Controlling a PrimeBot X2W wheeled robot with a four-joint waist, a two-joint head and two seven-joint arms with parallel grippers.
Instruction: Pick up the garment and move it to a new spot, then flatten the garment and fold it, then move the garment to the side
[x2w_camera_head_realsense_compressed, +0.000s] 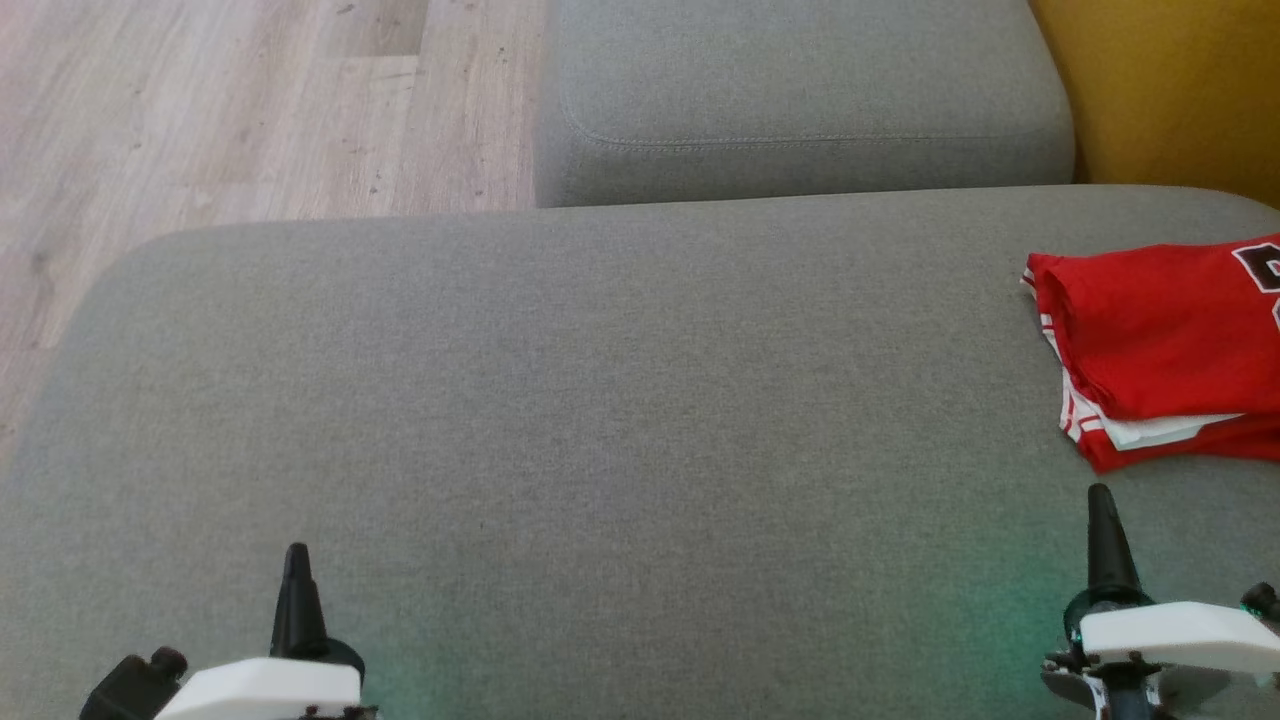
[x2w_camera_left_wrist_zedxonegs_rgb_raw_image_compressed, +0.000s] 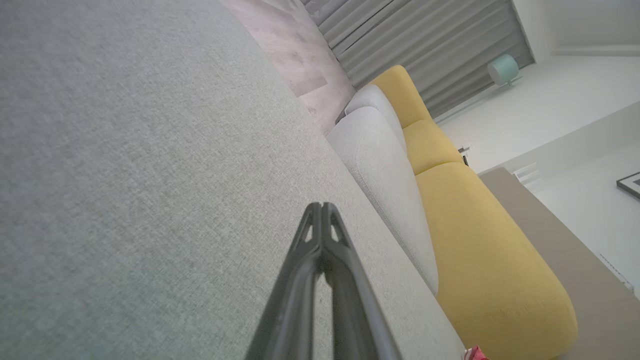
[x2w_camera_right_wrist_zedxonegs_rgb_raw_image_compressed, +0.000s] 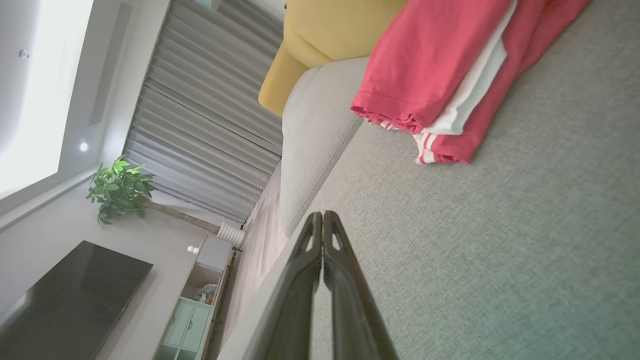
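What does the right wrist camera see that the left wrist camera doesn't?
Right wrist view, not the left: a green plant, a dark TV screen and a pale cabinet. Left wrist view, not the right: a round mint-green thing and a picture frame corner. Both: the grey sofa seat, yellow cushions, grey curtains and the red garment, big and folded in the right wrist view, a tiny scrap at the left view's bottom edge. Each looks along its own closed pincer: right pincer, left pincer.
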